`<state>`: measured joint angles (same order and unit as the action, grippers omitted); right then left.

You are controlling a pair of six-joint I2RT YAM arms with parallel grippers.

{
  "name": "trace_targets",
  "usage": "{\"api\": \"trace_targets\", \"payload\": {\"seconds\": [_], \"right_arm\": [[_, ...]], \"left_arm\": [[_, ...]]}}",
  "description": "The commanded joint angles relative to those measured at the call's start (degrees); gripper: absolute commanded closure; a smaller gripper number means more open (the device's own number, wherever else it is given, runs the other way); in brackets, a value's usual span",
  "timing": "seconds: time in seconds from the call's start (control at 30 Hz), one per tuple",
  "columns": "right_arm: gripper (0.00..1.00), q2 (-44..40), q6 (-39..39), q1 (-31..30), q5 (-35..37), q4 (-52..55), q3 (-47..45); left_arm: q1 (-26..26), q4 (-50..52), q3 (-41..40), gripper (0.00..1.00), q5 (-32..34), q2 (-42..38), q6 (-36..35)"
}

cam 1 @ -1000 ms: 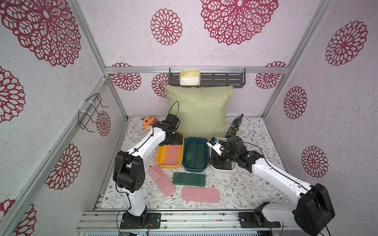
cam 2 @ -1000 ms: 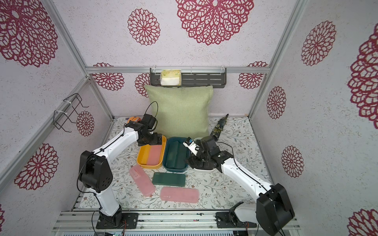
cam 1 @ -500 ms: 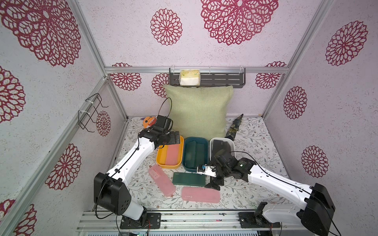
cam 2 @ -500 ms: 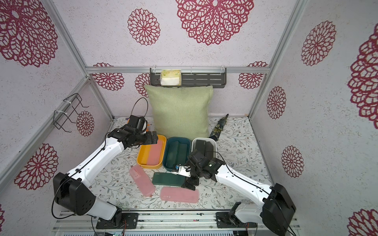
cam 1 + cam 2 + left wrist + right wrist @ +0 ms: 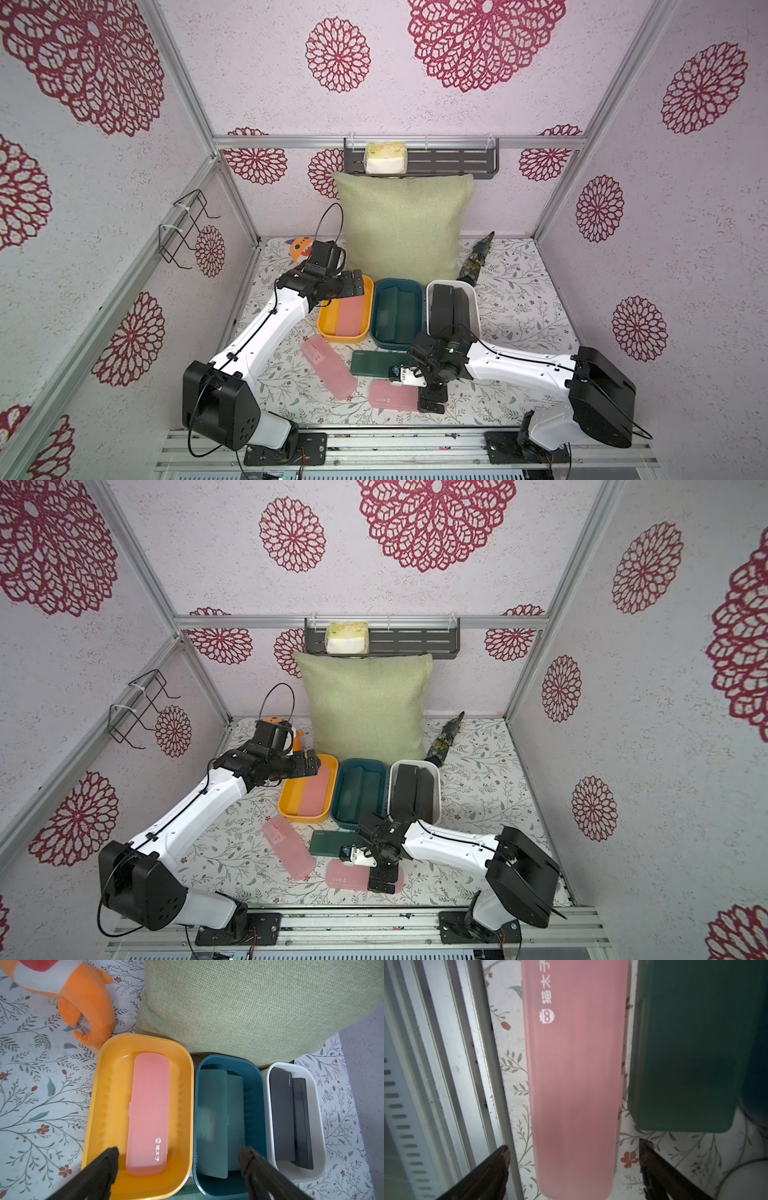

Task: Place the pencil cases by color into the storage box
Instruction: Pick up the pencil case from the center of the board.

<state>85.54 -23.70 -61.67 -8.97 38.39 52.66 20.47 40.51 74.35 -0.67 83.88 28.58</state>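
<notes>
My left claw point(image 5: 178, 1153) hangs open over the yellow tub point(image 5: 93, 1095). My right claw point(image 5: 574, 1151) is nearer, open over one end of the pink case point(image 5: 575, 1064) by the front rail point(image 5: 483, 1064), its long axis running out between the jaws.

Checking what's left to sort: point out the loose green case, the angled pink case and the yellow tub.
loose green case point(image 5: 376, 363), in a top view, lid centre.
angled pink case point(image 5: 328, 368), in a top view, lid centre.
yellow tub point(image 5: 104, 1109), left wrist view, bare inner wall.
</notes>
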Motion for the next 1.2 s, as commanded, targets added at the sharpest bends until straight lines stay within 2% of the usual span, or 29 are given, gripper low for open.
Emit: {"api": "trace_targets", "payload": {"seconds": [0.0, 0.4, 0.87, 1.17], "right_arm": [[0.01, 0.3, 4.2, -0.6, 1.7, -0.6, 0.9], [0.01, 6.0, 8.4, -1.7, 5.3, 1.9, 2.7], [0.01, 8.7, 9.5, -3.1, 7.1, 2.1, 2.9], [0.05, 11.8, 11.9, -6.1, 9.5, 4.0, 4.0]], "left_arm": [[-0.4, -1.4, 0.2, 0.03, -0.8, -1.8, -0.2], [-0.8, -1.4, -1.1, 0.02, -0.2, -2.8, -0.4], [-1.3, -1.2, -0.9, 0.03, -1.1, -2.1, -0.6], [-1.3, -1.1, -1.0, 0.03, -1.4, -2.1, -0.5]]}}
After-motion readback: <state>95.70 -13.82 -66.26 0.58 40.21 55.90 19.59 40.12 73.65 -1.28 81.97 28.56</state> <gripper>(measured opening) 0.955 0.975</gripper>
